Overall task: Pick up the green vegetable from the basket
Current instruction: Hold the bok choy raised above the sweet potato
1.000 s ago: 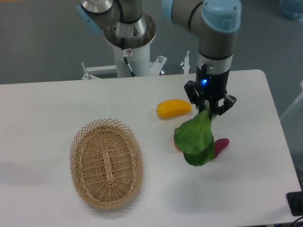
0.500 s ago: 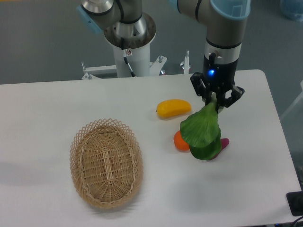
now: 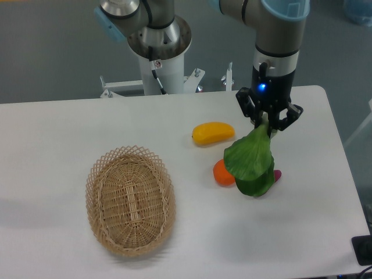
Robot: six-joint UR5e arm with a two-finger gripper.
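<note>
Gripper [image 3: 268, 123] fingers are pinched on the green vegetable's [image 3: 250, 165] stalk end, leaves dangling right below them, well away from the basket [image 3: 130, 200].

- Bright, even overhead light; the white table [image 3: 70, 133] shows no harsh glare.
- Soft, faint shadows under the oval woven wicker basket [image 3: 130, 200].
- Focus slightly soft throughout.

No legible text or labels
</note>
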